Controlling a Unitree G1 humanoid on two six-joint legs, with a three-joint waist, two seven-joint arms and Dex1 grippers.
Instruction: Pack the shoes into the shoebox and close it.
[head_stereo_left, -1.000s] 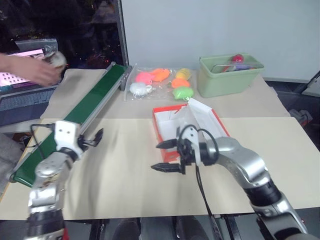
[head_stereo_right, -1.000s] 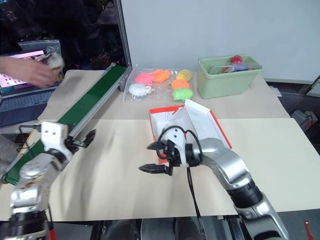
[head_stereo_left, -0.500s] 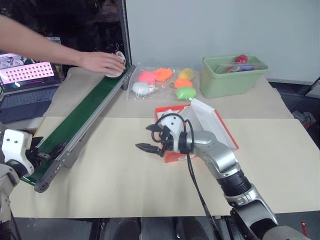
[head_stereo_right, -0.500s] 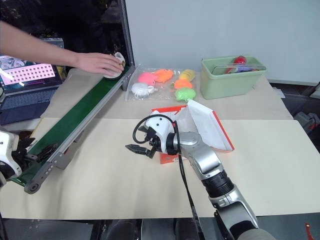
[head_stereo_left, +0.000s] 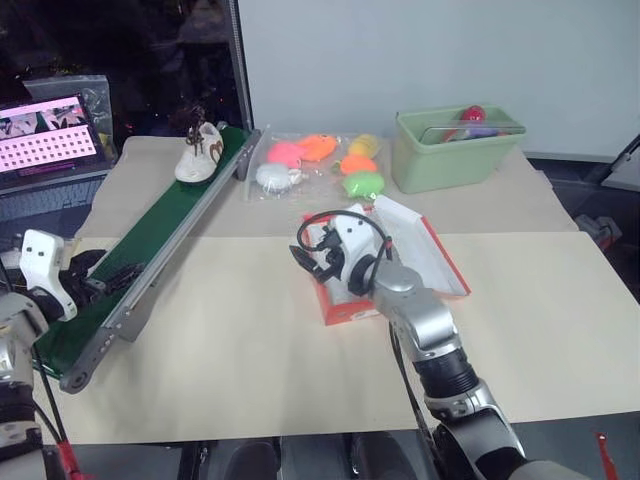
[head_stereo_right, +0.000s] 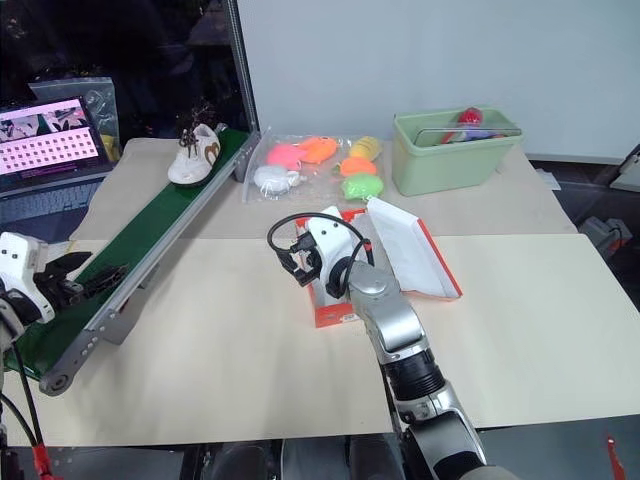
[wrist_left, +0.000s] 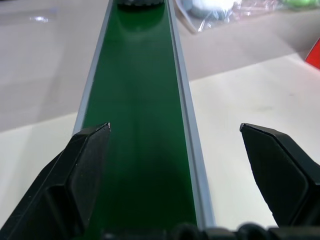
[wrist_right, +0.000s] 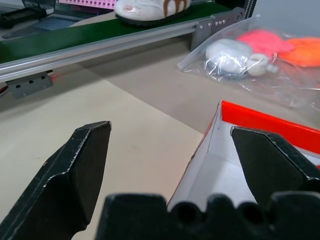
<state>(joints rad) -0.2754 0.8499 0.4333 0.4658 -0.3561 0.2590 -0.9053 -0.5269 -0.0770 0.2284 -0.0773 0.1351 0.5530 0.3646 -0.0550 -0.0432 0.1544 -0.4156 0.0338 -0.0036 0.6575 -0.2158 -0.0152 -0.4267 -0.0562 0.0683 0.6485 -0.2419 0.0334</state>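
One cream-white shoe (head_stereo_left: 200, 155) with dark laces and brown markings stands on the far end of the green conveyor belt (head_stereo_left: 150, 250); it also appears as the shoe (wrist_right: 150, 7). The red-orange shoebox (head_stereo_left: 345, 305) sits mid-table, white inside, with its lid (head_stereo_left: 420, 248) flapped open to the right. My right gripper (head_stereo_left: 308, 255) hovers open at the shoebox's left side, empty, and hides part of the box. My left gripper (head_stereo_left: 110, 280) is open and empty over the belt's (wrist_left: 140, 125) near end, well short of the shoe.
A clear bag of bright plush toys (head_stereo_left: 320, 165) lies behind the box. A pale green bin (head_stereo_left: 455, 155) holding a few items stands at the back right. A laptop (head_stereo_left: 45, 135) sits beyond the belt at the far left.
A person's hand set the shoe on the belt's far end and withdrew. My right gripper swung left and forward to the box's left side. My left gripper moved left over the belt.
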